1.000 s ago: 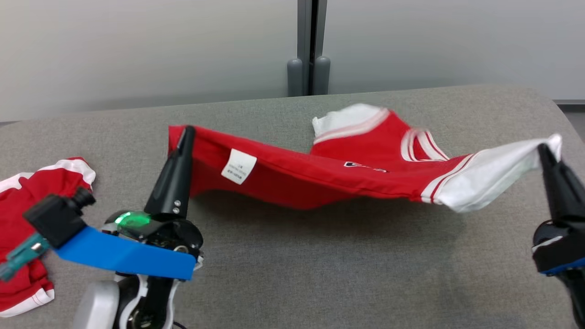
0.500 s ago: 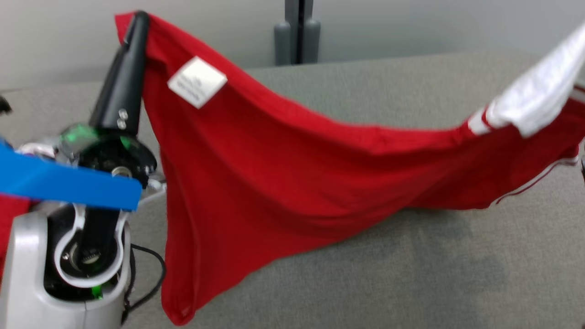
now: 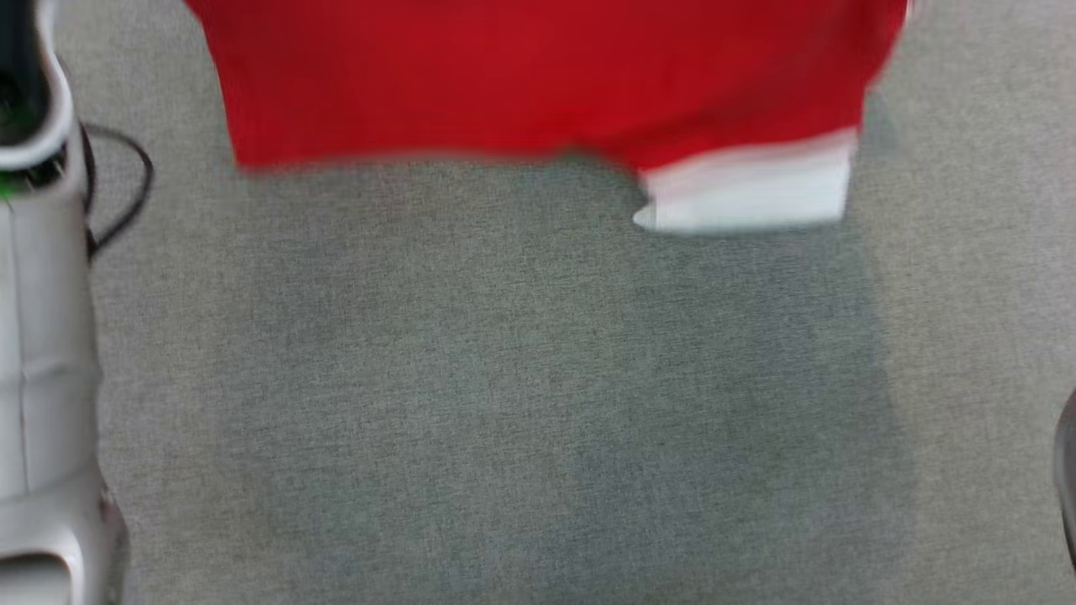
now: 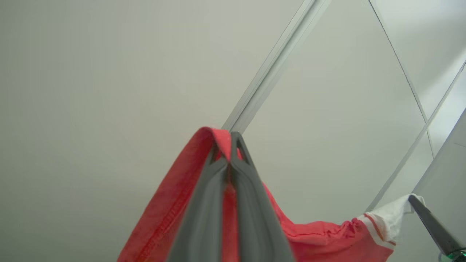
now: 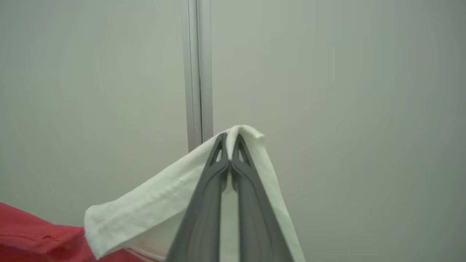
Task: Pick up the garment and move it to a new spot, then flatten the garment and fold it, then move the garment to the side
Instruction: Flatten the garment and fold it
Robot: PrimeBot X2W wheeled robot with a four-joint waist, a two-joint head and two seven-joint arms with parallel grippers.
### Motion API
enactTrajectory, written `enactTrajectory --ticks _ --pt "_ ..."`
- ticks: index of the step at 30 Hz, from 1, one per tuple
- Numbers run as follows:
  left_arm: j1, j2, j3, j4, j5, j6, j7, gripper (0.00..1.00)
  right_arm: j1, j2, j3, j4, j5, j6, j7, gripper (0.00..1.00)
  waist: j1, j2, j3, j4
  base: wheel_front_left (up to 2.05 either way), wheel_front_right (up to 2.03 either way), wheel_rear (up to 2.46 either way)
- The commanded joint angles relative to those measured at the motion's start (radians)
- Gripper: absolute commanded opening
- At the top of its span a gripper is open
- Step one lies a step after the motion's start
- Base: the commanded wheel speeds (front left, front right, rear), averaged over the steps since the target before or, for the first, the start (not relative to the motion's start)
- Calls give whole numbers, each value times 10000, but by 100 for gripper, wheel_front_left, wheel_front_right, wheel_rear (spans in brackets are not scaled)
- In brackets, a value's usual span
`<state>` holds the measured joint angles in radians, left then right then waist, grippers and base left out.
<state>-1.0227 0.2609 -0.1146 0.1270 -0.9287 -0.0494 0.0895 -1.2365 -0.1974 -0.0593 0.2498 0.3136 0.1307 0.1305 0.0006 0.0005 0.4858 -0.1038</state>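
Observation:
The garment is a red shirt with white sleeves, hanging blurred across the top of the head view above the grey surface; one white sleeve dangles at its lower right. In the left wrist view my left gripper is shut on the red hem, held up against a pale wall. My right gripper is shut on the other white sleeve in the right wrist view. The left wrist view also catches the right gripper's finger at the sleeve's tip.
My pale left forearm runs down the left edge of the head view, with a black cable looping beside it. A dark part of the right arm shows at the right edge. A grey padded surface spreads below the shirt.
The right gripper has lifted the shirt from a low sag over the surface to hanging free. The head view has shifted too, so the camera has moved.

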Motion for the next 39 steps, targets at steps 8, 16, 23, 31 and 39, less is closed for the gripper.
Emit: enactTrajectory --ticks 8,16,23,31,39 --pt "-2345 256 -543 1550 1380 -665 -2041 0 -2454 -451 261 1434 -225 1 -2401 0 -6 -5 356 18 0 0 0" --pt "-1262 678 -1164 2605 1447 -821 -3224 0 -206 -357 1164 2178 217 1 -2094 0 -6 -5 857 -409 0 0 0" --pt "898 716 -2492 3341 780 -832 -3490 0 3028 -245 2334 2665 1108 1 -1698 0 -6 -5 622 -382 0 0 0" --pt "3247 914 -3764 4284 232 -834 -3537 0 5893 -762 1965 1683 971 1 -160 0 -6 -5 -826 -98 0 0 0" --pt "5621 511 -3845 4862 6 -723 -3554 0 9395 -255 619 -1315 172 1 2756 0 -6 -5 -2365 129 0 0 0"
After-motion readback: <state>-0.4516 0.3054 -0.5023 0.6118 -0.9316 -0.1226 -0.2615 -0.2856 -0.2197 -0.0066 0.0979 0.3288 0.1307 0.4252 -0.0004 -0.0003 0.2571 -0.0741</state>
